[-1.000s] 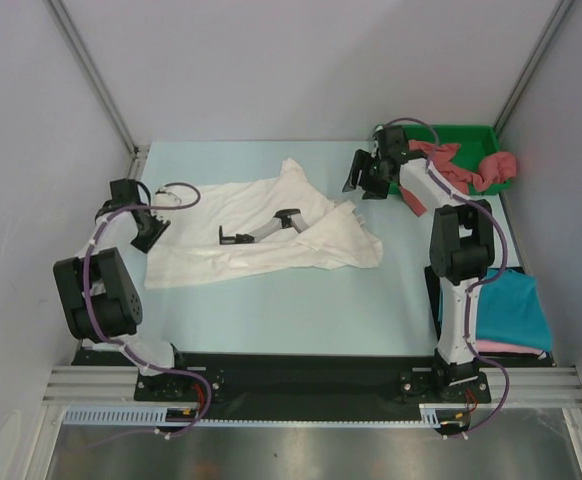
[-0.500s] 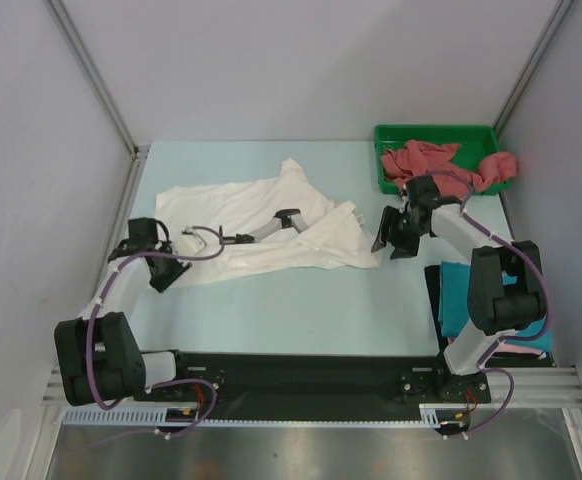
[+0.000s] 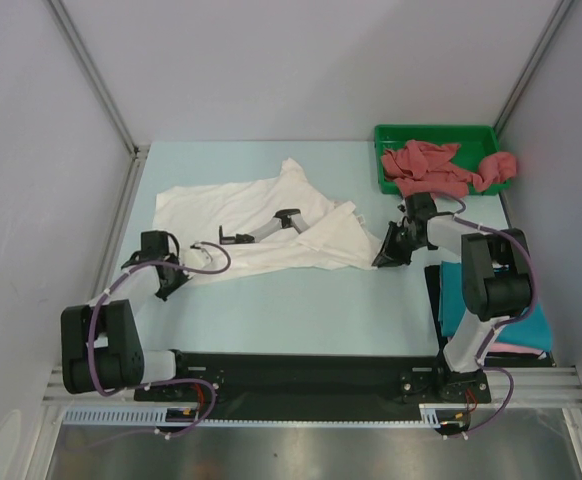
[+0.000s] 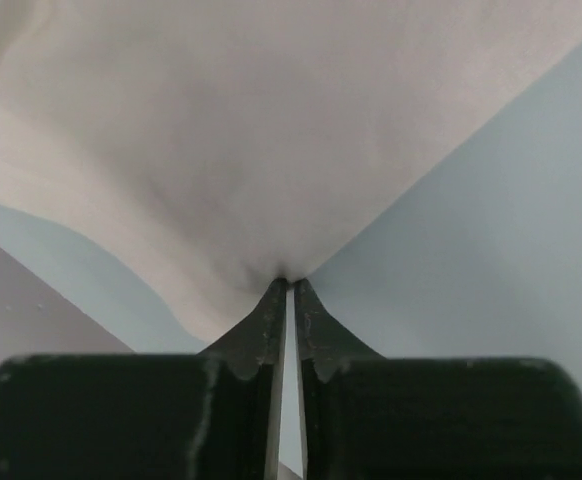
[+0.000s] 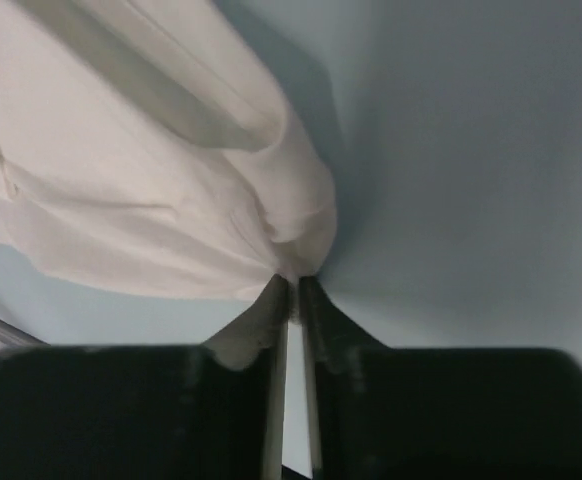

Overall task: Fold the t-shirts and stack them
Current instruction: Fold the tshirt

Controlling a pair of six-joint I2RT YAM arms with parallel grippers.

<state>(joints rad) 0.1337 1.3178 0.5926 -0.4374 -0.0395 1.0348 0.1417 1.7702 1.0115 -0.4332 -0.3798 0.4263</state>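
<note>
We are viewing the fold at its opening stage. The white t-shirt [image 3: 261, 225] is lying spread but rumpled across the middle of the desk [image 3: 301, 310], not yet folded. The left tool [image 4: 289, 282] is pinching its near left corner, fingers closed almost together on the cloth. The right tool [image 5: 293, 280] is gripping the bunched near right corner just as narrowly. We are judging both holds to be the start of a lift or stretch.

At the near right edge, a teal t-shirt [image 3: 537, 325] is lying flat over a pink t-shirt [image 3: 516, 347], apparently already stacked. The dusty red t-shirts [image 3: 441, 165] are heaped unfolded in the green tray [image 3: 436, 130] at the far right corner, one spilling over its rim. Most of the work is therefore waiting.

The desk is showing a smooth pale blue top. Plain grey walls [image 3: 301, 70] are enclosing it on three sides.
</note>
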